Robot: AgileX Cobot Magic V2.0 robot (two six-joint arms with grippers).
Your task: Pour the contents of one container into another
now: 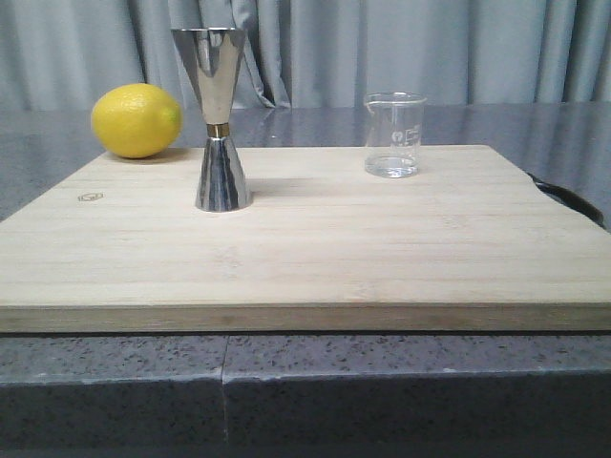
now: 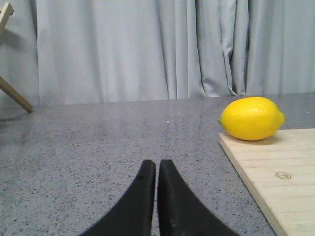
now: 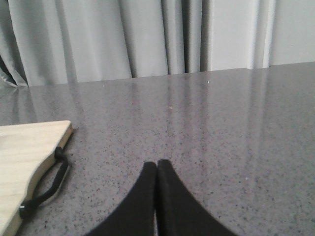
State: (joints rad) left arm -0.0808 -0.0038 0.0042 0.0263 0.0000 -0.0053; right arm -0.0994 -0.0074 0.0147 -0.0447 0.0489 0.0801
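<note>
Upright, clear marked beaker (image 1: 393,136), shiny hourglass jigger (image 1: 221,119); both tools (image 2: 157,167) (image 3: 157,166) clenched, empty.

The small clear glass beaker (image 1: 394,135) stands upright near the back edge of the wooden board (image 1: 315,258), right of its centre, with its pouring lip turned to the left, faint white marks printed on its wall, and what seems to be a thin layer of clear liquid at the bottom. The steel jigger (image 1: 218,118) stands upright on the left part of the same board, well apart from the beaker and taller than it. It has an hourglass shape with shiny cones, a narrow brass-coloured band at the waist, and the wider cone open upward.
</note>
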